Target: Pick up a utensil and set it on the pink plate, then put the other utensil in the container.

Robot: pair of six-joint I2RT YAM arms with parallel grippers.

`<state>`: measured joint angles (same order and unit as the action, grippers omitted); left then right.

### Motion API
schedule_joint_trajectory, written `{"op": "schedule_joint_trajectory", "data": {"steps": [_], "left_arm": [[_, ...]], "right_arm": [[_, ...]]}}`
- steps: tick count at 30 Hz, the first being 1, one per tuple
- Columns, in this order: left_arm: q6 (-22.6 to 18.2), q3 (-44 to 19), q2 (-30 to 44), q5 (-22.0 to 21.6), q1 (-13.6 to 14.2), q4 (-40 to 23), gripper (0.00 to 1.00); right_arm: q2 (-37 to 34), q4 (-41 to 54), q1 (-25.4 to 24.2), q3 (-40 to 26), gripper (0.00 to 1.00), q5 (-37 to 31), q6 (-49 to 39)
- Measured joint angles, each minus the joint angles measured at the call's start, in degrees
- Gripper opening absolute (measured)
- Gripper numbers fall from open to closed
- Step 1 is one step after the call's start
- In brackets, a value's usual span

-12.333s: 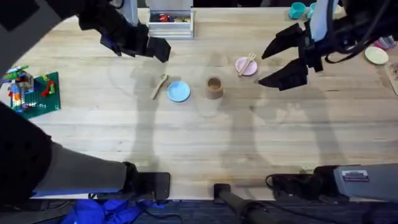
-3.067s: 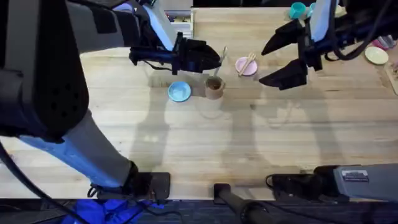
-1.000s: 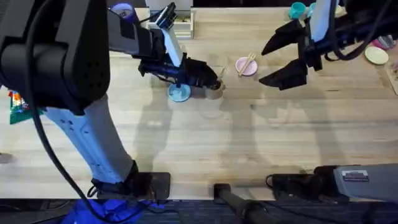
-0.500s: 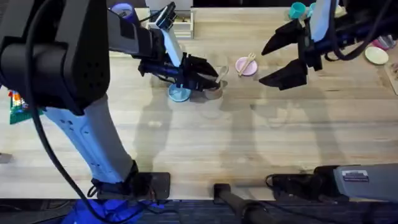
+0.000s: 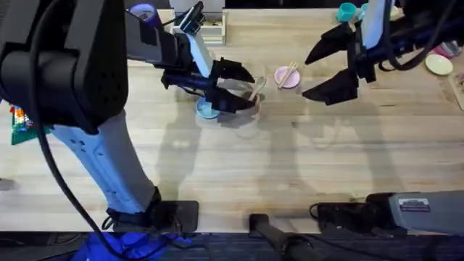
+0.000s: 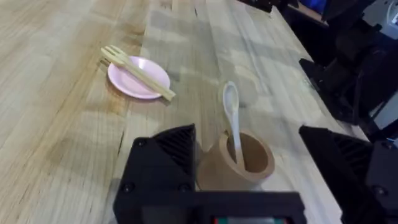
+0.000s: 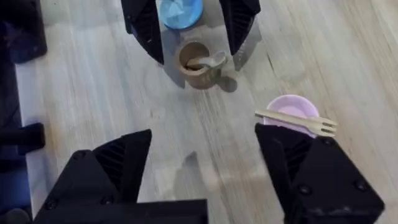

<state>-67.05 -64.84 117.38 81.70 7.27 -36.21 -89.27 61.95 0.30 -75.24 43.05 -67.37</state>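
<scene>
The wooden fork [image 6: 138,63] lies across the small pink plate [image 6: 127,84], also seen from above as fork [image 5: 288,73] on plate [image 5: 283,80]. The wooden spoon [image 6: 232,121] stands bowl-up inside the brown cup [image 6: 249,168], leaning on its rim. My left gripper [image 5: 243,88] is open, one finger on each side of the cup [image 7: 196,70], touching nothing. My right gripper [image 5: 306,78] hovers open to the right of the pink plate [image 7: 292,107], holding nothing.
A light blue plate [image 7: 179,11] sits just left of the cup, partly under the left arm. A white tray [image 5: 206,25] stands at the back, a brick model [image 5: 18,119] far left, and a teal cup [image 5: 346,11] and pale plate [image 5: 438,64] at the back right.
The left gripper was shut on the spoon over the cup; its fingers have spread apart and the spoon now rests in the cup. The right arm has not moved.
</scene>
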Motion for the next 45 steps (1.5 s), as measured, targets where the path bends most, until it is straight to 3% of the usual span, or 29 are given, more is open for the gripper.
{"op": "schedule_joint_trajectory", "data": {"steps": [10,15,21,24,27,32,35,45], "left_arm": [[0.58,-4.19,0.00,-0.64,0.00,-4.76,0.993],[5.32,-11.25,0.00,-5.28,0.00,-8.29,0.993],[9.10,-18.85,-1.55,-7.22,-0.28,-10.75,0.992],[14.03,-22.34,-3.17,-8.10,-1.17,-10.78,0.993],[21.97,-25.58,-4.44,-10.67,-2.91,-10.77,0.993],[36.56,-28.66,-4.96,-18.55,-6.49,-10.77,0.993],[43.36,-28.70,-4.96,-23.94,-8.26,-10.98,0.993],[56.86,-28.70,-9.31,-42.92,-9.38,-14.67,0.993]], "right_arm": [[0.00,0.00,0.00,0.00,0.997,-0.01,0.00],[0.00,0.00,0.00,0.00,0.996,-0.02,0.00],[0.00,0.00,0.00,0.00,0.997,-0.02,-0.02],[0.00,0.00,0.00,0.00,0.997,-0.02,-0.02],[0.00,0.00,0.00,0.00,0.997,-0.02,-0.02],[0.00,0.00,0.00,0.00,0.997,-0.14,0.00],[0.00,0.09,0.00,0.00,0.997,-0.20,-0.01],[0.00,1.92,0.00,0.00,0.996,-1.84,0.50]]}}
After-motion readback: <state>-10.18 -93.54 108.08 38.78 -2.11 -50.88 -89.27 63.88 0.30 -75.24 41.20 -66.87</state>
